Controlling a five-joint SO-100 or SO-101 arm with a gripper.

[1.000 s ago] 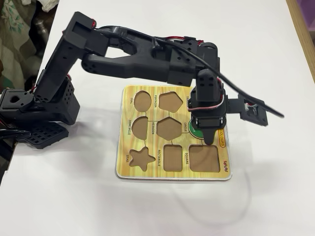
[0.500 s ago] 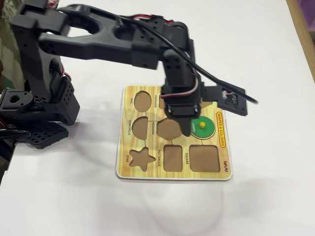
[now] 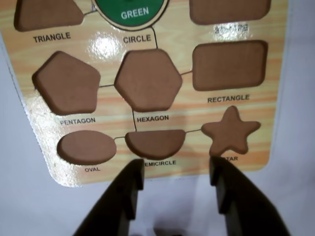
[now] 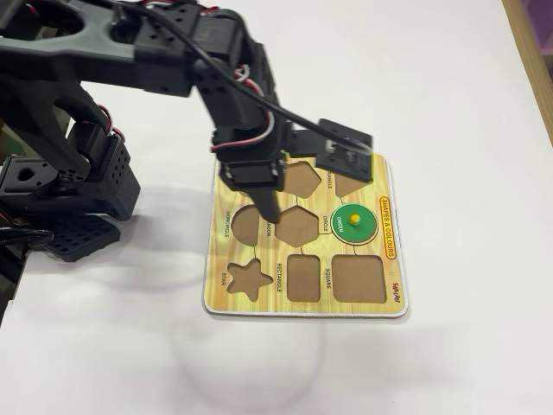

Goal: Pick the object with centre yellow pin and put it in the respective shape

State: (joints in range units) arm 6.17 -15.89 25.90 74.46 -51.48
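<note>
The object with centre yellow pin (image 4: 355, 222) is a round green disc lying flat in the circle recess of the wooden shape board (image 4: 259, 304). In the wrist view only the lower part of the disc (image 3: 132, 13), printed GREEN, shows at the top edge. My gripper (image 4: 264, 209) hangs over the board's left part, near the semicircle and oval recesses, well left of the disc. From the wrist, the gripper (image 3: 177, 169) is open and empty, its two black fingers (image 3: 132, 183) spread over the board's (image 3: 197, 120) near edge.
Empty recesses for triangle (image 4: 245, 277), rectangle (image 4: 304, 277), square (image 4: 359, 277) and hexagon (image 4: 297, 226) surround the disc. The arm's black base (image 4: 73, 203) stands left of the board. A wooden edge (image 4: 531, 60) borders the white table at top right.
The arm has swung left across the board, from over the circle recess to the semicircle side. The green disc stays in the recess, now uncovered.
</note>
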